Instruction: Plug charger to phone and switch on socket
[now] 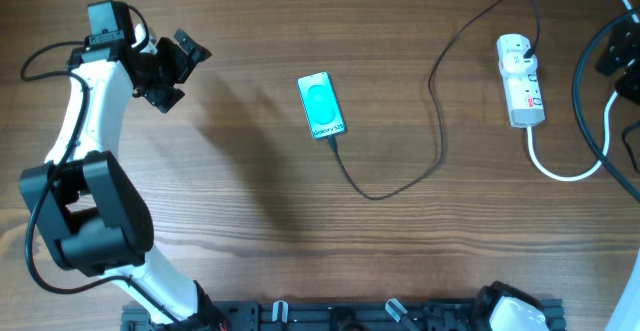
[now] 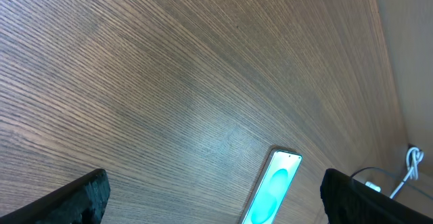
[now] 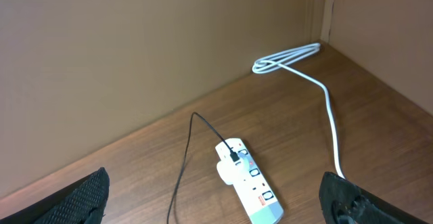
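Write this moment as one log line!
left gripper open, away from phone | right gripper open, apart from socket | charger tip at phone, plugged unclear

The overhead camera looks straight down from well above and takes in most of the desk [image 1: 250, 181]. The phone [image 1: 321, 105] is mid-frame and the socket [image 1: 521, 81] is near the right edge.

The left wrist camera sits low and faces obliquely across the wood, with its own fingertips [image 2: 78, 200] in the bottom corners. It shares the phone with the overhead view.

The right wrist camera rides higher and tilts down toward the wall [image 3: 135, 48] and a back corner. It shares the socket, the charger [image 3: 184, 163] and the white cord [image 3: 330, 116] with the overhead view.
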